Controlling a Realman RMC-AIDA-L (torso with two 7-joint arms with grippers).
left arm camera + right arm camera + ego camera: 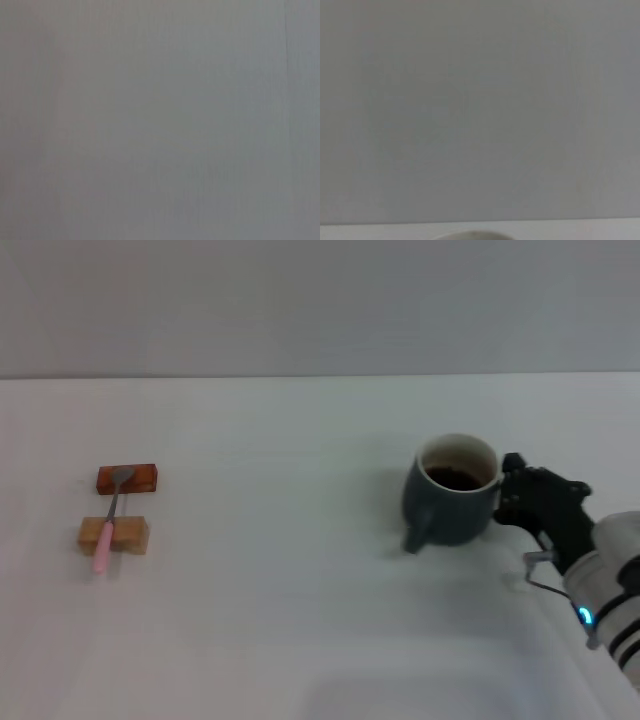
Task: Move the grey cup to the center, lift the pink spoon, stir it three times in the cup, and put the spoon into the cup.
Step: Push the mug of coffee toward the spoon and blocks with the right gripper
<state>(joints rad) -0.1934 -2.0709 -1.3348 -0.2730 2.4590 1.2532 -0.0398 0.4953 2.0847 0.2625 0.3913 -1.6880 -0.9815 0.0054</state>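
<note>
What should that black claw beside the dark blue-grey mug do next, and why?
Probably stay shut and push the rounded blue-grey ceramic mug leftward toward the table's middle. The right gripper sits against the mug's side, which stands right of centre; the slim pink-handled spoon lies untouched on two wooden blocks.

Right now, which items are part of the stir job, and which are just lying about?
Job:
- grey cup, right hand at its side
- pink spoon, resting across the blocks

Lying about:
- reddish wooden block
- pale wooden block
</note>
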